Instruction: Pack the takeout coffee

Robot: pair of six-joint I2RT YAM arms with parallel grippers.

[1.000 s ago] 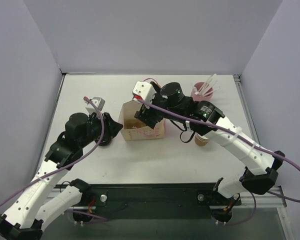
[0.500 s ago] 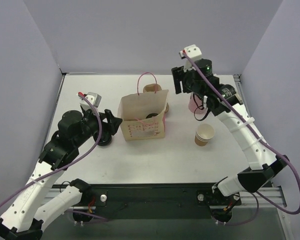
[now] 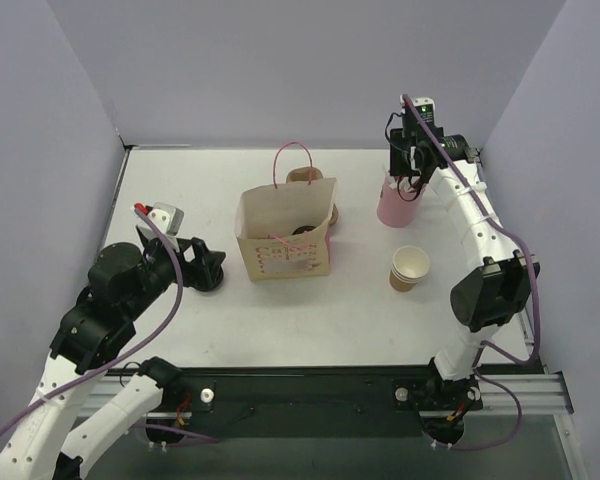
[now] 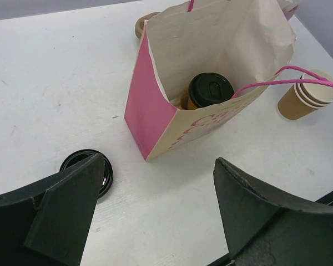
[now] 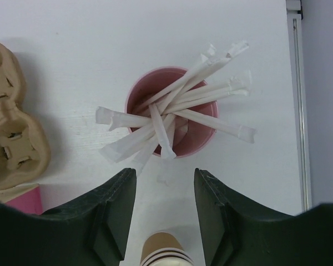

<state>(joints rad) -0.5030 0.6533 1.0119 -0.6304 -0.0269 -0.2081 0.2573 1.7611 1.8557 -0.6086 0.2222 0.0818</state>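
Open, empty: left gripper (image 4: 156,163) and right gripper (image 5: 164,173); bag (image 4: 222,33) half-hides lidded cup (image 4: 211,91) (coffee, probably).

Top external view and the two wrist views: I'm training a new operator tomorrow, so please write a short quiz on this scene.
1. True or false: the paper bag lies flat on its side.
2. What sits inside the bag? A) a black-lidded cup B) a spoon C) nothing at all
3. Fill in: the right gripper hovers with its jaws apart over a ___ cup of white sticks.
Key: 1 false, it stands upright with its mouth open; 2 A; 3 pink.
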